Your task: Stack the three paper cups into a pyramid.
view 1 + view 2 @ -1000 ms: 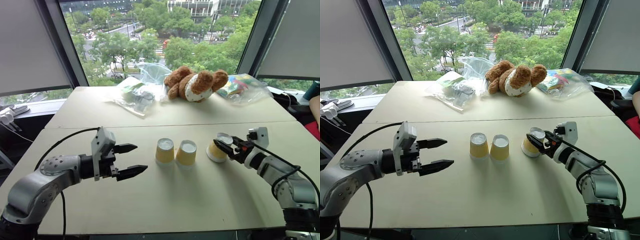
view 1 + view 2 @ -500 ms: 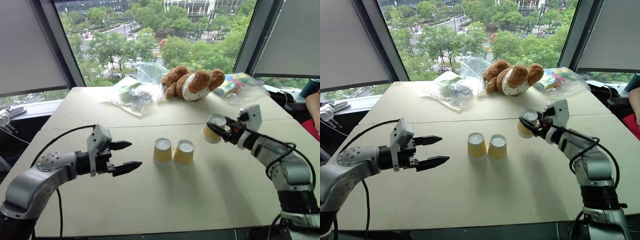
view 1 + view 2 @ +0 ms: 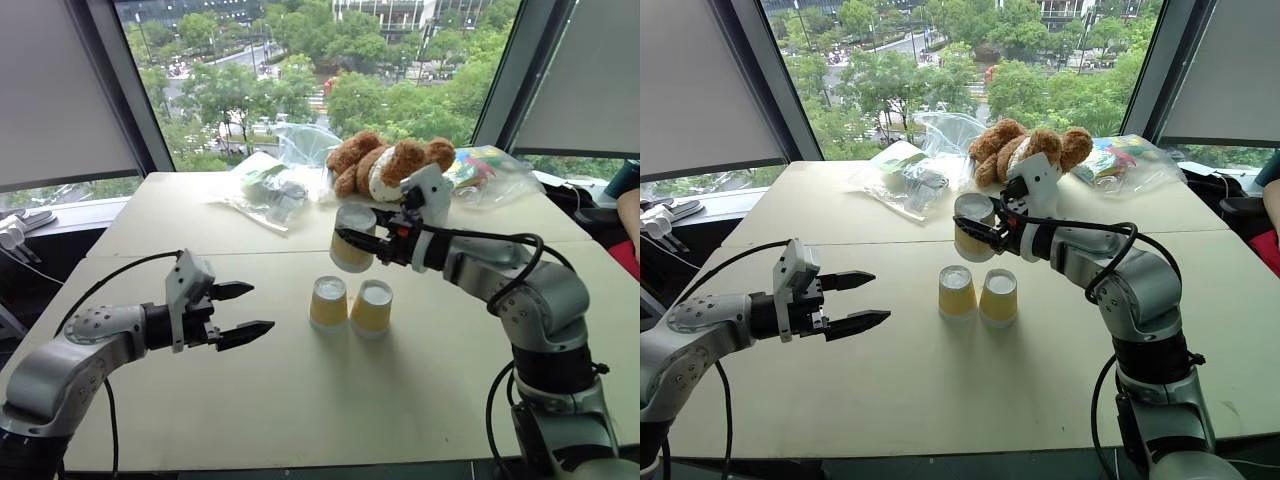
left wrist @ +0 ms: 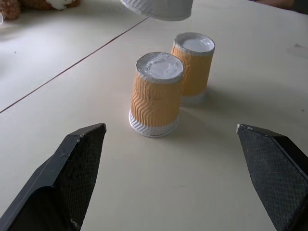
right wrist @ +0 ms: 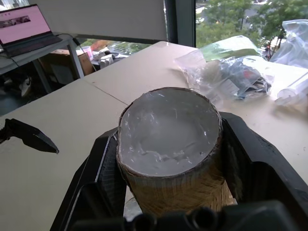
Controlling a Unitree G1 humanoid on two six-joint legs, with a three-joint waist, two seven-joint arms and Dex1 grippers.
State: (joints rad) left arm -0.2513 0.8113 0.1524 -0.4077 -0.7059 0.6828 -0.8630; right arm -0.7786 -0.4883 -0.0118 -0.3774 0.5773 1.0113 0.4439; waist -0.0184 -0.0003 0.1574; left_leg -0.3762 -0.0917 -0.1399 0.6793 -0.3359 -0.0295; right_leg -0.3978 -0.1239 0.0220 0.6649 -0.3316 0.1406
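Pale table (image 3: 300, 400) by a window. Item: right gripper (image 3: 362, 240), clamped on the third cup (image 3: 352, 238), held inverted in the air. Below it, two inverted cups (image 3: 350, 305) standing side by side. Left gripper (image 3: 240, 310), fingers apart, nearby. We judge the next step: centre the third cup over the pair's gap and lower it.

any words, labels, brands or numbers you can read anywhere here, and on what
None can be read.
Three mustard-yellow paper cups with white rims: plain, no print.
Clear plastic bag of packaged items: any print is too small and blurred to read.
Open laptop with a pink screen: its content is too small to read.
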